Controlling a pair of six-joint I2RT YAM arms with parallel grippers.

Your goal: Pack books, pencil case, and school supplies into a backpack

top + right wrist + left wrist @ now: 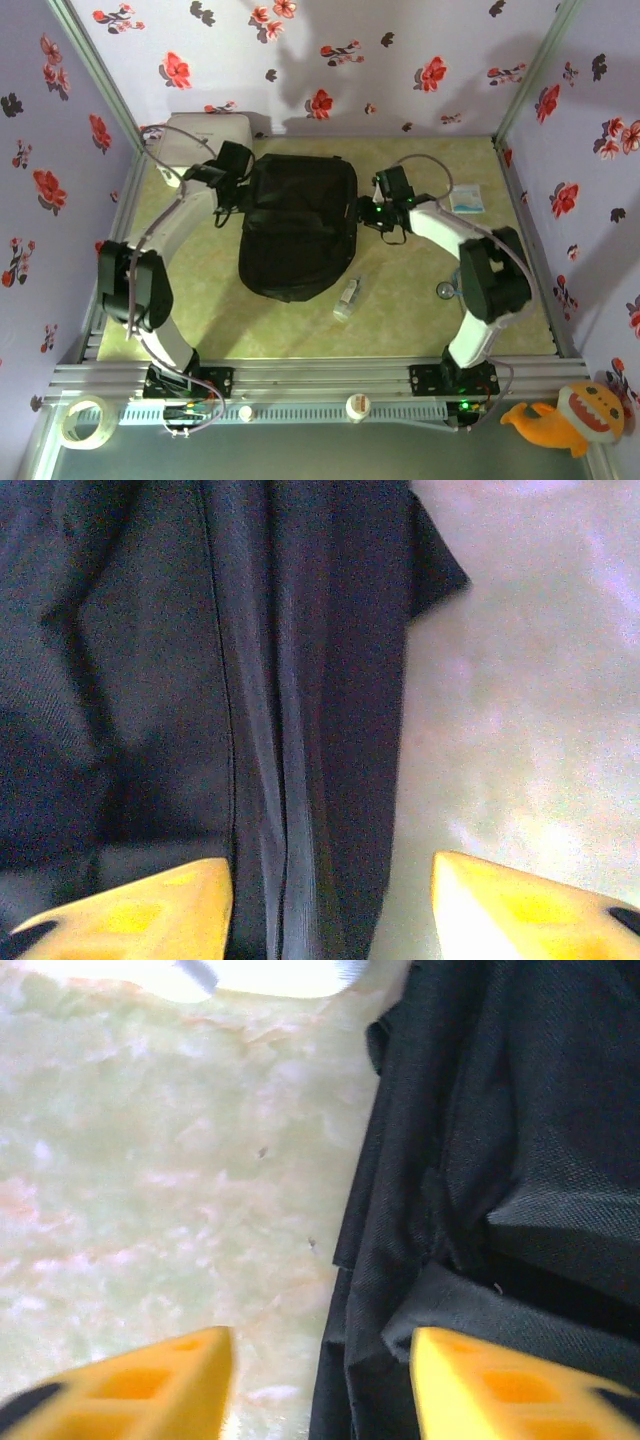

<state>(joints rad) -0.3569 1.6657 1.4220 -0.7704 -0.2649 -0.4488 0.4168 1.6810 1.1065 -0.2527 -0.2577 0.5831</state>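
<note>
Now, arms inward beside the backpack (298, 225); left end effector (320, 1345), right end effector (330, 868) both apart, seemingly empty.

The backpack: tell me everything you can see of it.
The backpack is black, soft, woven-looking fabric, slumped flat and creased on the pale green marbled table, mid-table between the two arms. Folds and a seam run along its sides; whether it is zipped cannot be told. The left gripper and the right gripper, both with jaws apart, straddle its left and right edges.
</note>
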